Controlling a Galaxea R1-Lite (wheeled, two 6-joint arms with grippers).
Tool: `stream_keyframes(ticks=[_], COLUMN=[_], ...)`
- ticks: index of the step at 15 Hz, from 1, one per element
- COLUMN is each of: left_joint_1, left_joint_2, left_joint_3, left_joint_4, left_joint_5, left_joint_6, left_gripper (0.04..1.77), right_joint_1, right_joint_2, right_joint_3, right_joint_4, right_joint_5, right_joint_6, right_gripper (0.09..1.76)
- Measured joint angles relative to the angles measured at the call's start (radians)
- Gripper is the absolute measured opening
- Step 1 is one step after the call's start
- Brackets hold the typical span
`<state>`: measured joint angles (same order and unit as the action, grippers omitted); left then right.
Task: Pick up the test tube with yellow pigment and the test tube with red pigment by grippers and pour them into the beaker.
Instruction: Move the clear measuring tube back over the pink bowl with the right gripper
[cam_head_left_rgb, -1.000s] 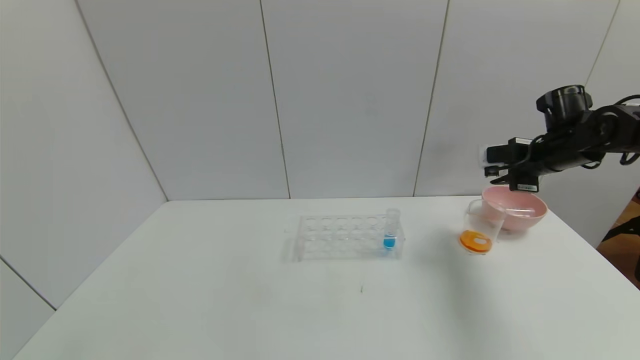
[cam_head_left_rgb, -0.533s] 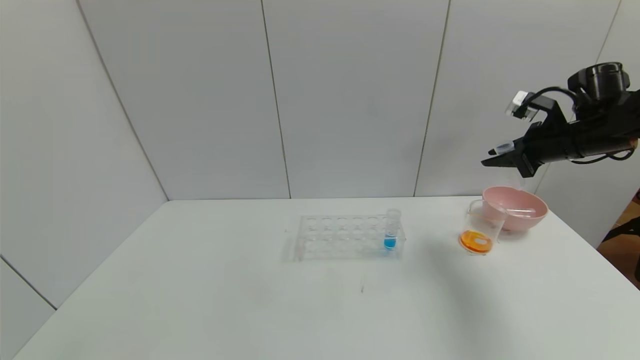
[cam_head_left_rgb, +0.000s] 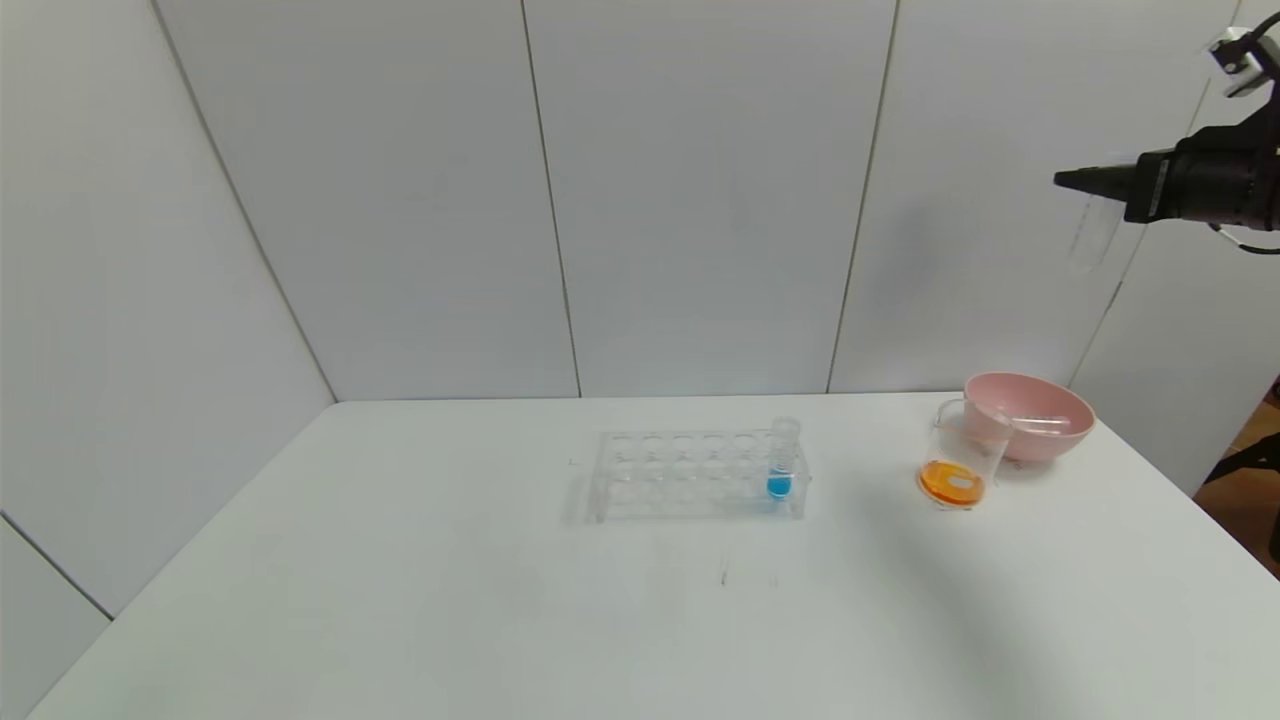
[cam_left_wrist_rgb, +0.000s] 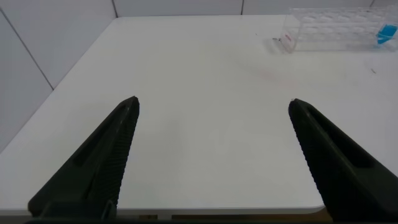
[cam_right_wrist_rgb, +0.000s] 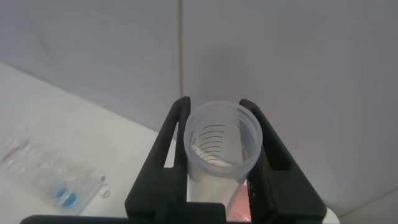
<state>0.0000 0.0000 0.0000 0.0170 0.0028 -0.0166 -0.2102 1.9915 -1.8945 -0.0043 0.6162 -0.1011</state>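
— What did you see from the head view?
— The right hand (cam_head_left_rgb: 1072, 180) hung high above the pink bowl (cam_head_left_rgb: 1060, 405), clamped on an emptied clear tube (cam_head_left_rgb: 1088, 232). The beaker (cam_head_left_rgb: 962, 453), holding orange liquid, stood on the worktop (cam_head_left_rgb: 400, 600) touching the bowl; the rack (cam_head_left_rgb: 690, 473) with the blue tube (cam_head_left_rgb: 781, 458) sat well apart from it.
— And the wrist views?
— The left hand (cam_left_wrist_rgb: 211, 106) hovered over the worktop, its fingers (cam_left_wrist_rgb: 99, 162) spread wide, the rack beyond. The right wrist view looked into the gripped tube's mouth.

Left tool (cam_left_wrist_rgb: 211, 109) above the surface (cam_left_wrist_rgb: 205, 137)
Its fingers (cam_left_wrist_rgb: 93, 168) are spread wide; a clear rack (cam_left_wrist_rgb: 329, 36) holding a blue-filled tube (cam_left_wrist_rgb: 385, 32) stands far off.
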Motion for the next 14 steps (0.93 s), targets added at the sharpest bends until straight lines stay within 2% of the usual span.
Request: stream_keyframes(ticks=[3, 6, 11, 14], left_joint_1=[0.0, 0.0, 0.0, 0.0], left_joint_2=[0.0, 0.0, 0.0, 0.0], left_joint_3=[0.0, 0.0, 0.0, 0.0], left_joint_4=[0.0, 0.0, 0.0, 0.0], left_joint_5=[0.0, 0.0, 0.0, 0.0], left_joint_6=[0.0, 0.0, 0.0, 0.0], left_gripper=[1.72, 1.72, 1.72, 1.72], right_joint_1=[-0.014, -0.021, -0.039, -0.045], right_joint_2=[0.021, 0.056, 0.132, 0.183], right_joint_3=[0.077, 0.156, 0.356, 0.455], right_joint_4=[-0.151, -0.192, -0.554, -0.623], right_joint_5=[-0.211, -0.318, -0.34, -0.347], right_joint_6=[0.071, 0.074, 0.089, 0.1], right_gripper=[0.59, 0.59, 0.59, 0.59])
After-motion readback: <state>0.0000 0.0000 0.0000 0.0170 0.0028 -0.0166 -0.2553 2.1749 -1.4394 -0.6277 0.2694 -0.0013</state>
